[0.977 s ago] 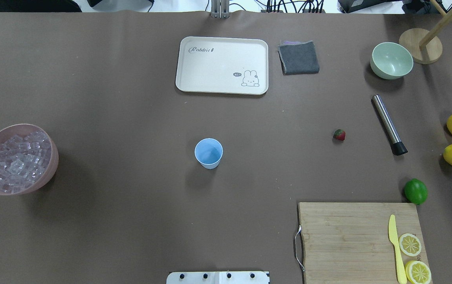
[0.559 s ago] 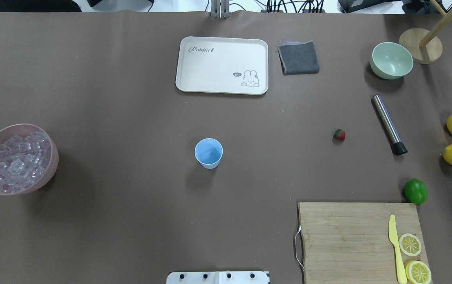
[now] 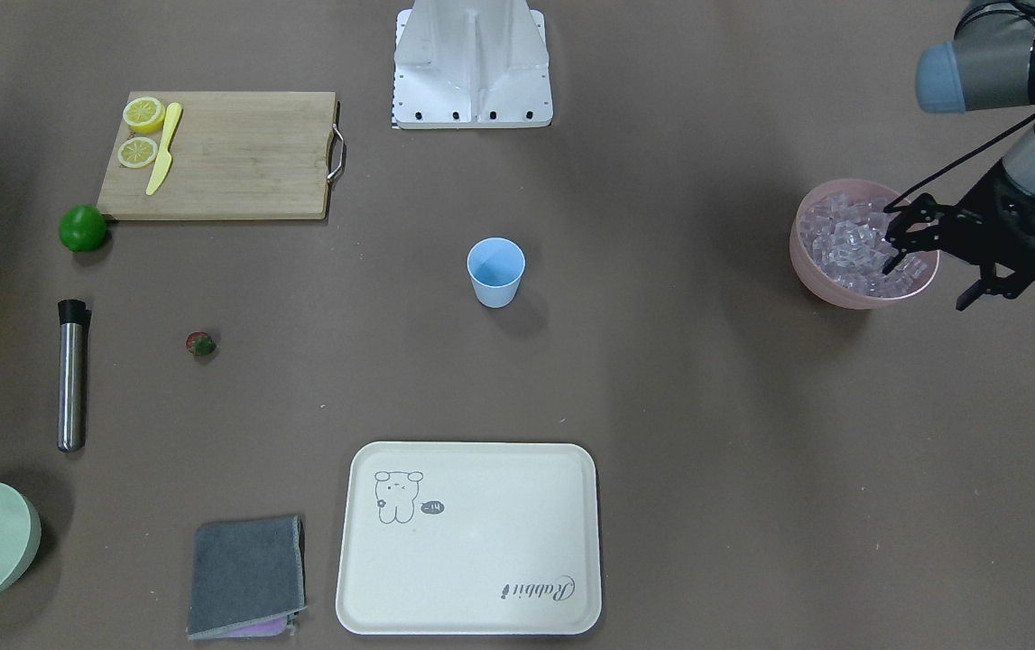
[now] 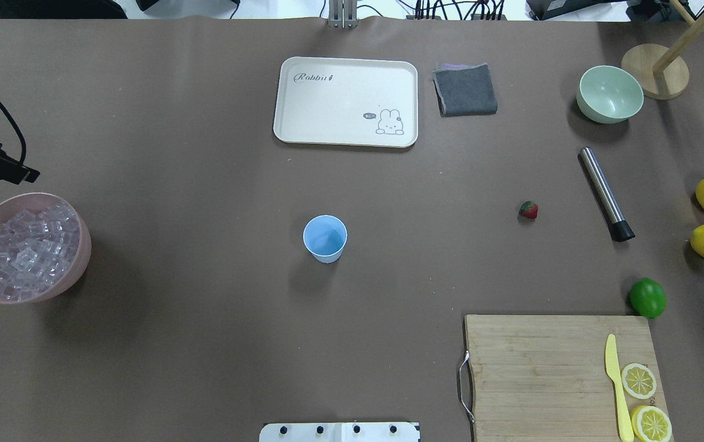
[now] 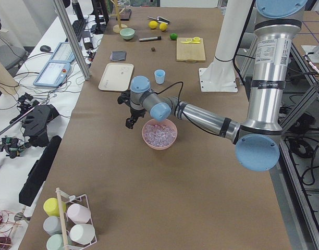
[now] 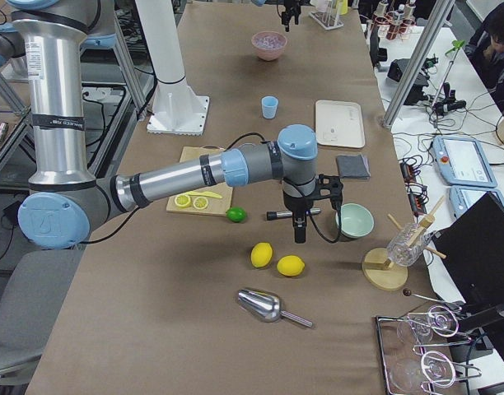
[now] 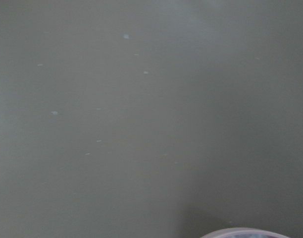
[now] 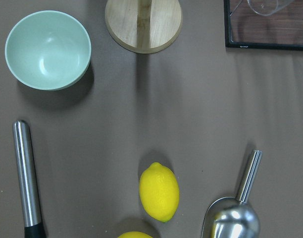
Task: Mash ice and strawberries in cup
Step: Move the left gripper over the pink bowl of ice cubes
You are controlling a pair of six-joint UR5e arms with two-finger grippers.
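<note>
Ice (image 3: 842, 239) in pink bowl (image 3: 828, 289) nr left pincer (image 3: 889, 240), agape & empty; right pincer (image 6: 300, 237) nr lemons (image 6: 290, 265), agape too; cup (image 3: 495, 271) mid-table.

Bright even overhead light, soft shadow beside cup (image 4: 324, 238), left wrist view dim & blurry

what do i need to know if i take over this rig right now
Left gripper: jaws open, empty, hovering by the pink bowl.
Right gripper: above the table near the lemons; jaws open.
Ice all in the pink bowl. Strawberry lies loose on the table. Cup upright mid-table, empty.
Done: nothing yet.
Left: ice and strawberry into the cup, then mash, probably with the steel rod.
</note>
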